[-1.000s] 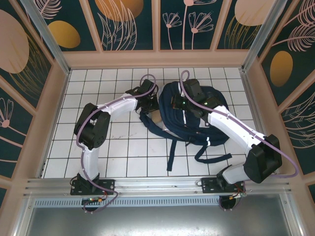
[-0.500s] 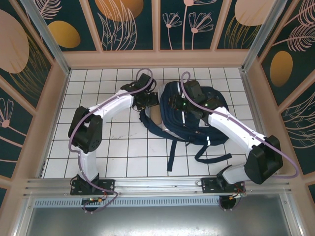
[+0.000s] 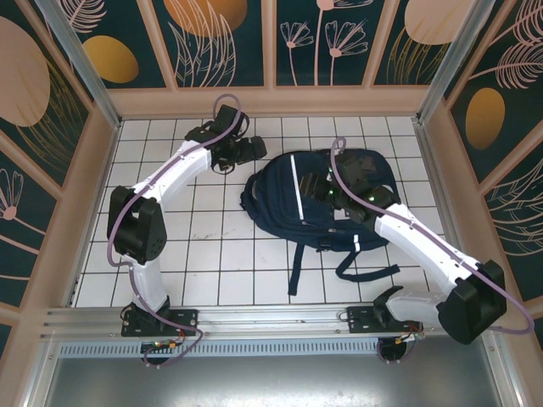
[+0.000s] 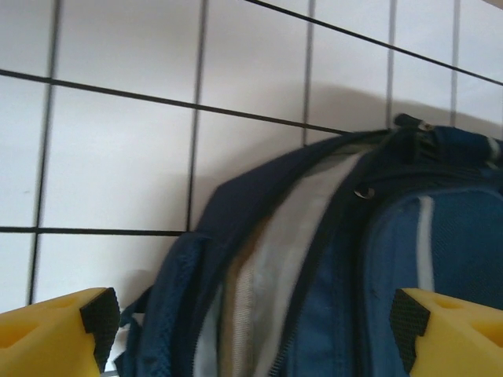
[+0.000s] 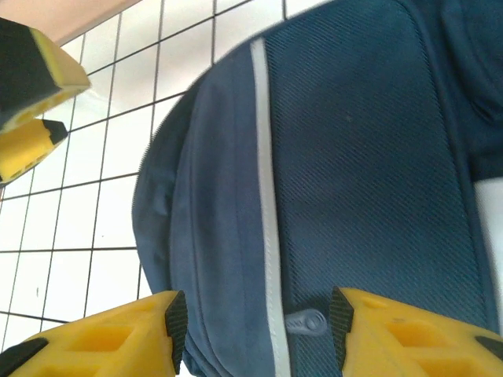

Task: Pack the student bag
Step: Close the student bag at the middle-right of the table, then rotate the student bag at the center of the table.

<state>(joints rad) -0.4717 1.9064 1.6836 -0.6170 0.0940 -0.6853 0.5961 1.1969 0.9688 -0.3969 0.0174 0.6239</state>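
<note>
The student bag [image 3: 276,203] lies flat (grey lining showing). At its ten o'clock the left gripper [image 3: 248,151] gapes empty; the right gripper [image 3: 311,188], over it, likewise.

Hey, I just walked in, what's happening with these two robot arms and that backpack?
Two arms are working on packing a student bag, which lies on the tiled table with its straps trailing toward the near edge. The right end effector hovers over the bag, fingers apart, gripping nothing. The left end effector sits open beside the bag's top, aimed at it.
</note>
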